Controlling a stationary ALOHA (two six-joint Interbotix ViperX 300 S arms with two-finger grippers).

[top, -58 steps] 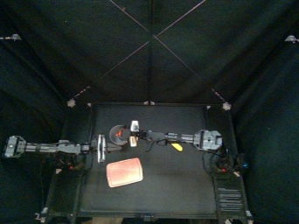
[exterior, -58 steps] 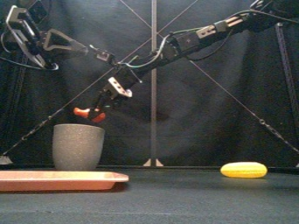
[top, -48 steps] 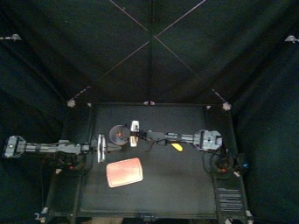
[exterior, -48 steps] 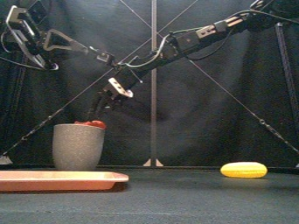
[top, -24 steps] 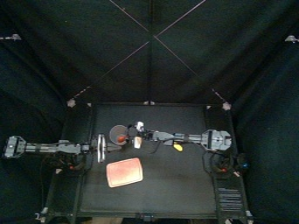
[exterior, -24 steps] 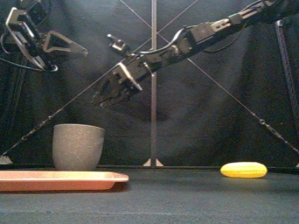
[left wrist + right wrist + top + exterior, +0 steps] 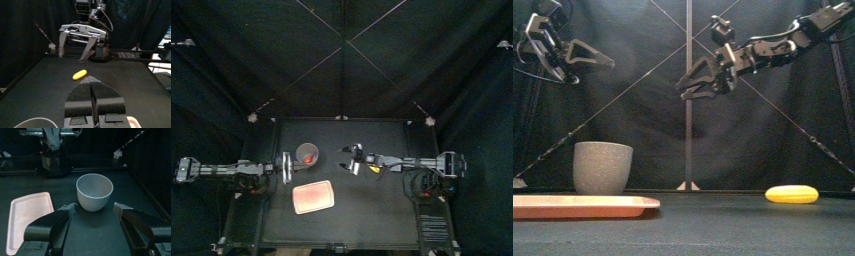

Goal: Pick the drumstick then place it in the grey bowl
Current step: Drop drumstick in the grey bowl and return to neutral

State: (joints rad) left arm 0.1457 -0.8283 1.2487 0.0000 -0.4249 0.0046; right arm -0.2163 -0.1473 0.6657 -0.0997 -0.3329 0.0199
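Observation:
The grey speckled cup (image 7: 603, 167) stands at the left, behind the pink tray (image 7: 580, 205). From above, a reddish spot of the drumstick (image 7: 307, 156) shows inside the cup (image 7: 306, 155); the cup wall hides it in the front view. My right gripper (image 7: 700, 80) hangs open and empty, high above the table and right of the cup. The right wrist view looks down on the cup (image 7: 93, 190) between the spread jaws (image 7: 95, 209). My left gripper (image 7: 92, 100) rests shut at the left side (image 7: 286, 170).
A yellow toy (image 7: 792, 194) lies on the table to the right (image 7: 374, 168), below the right arm. The pink tray (image 7: 314, 197) lies in front of the cup. The left wrist view shows the yellow toy (image 7: 79, 74) and the open right gripper (image 7: 77, 42).
The right gripper lowered the drumstick into the cup, let it go, opened, then rose and drew back to the right. The left arm stayed still.

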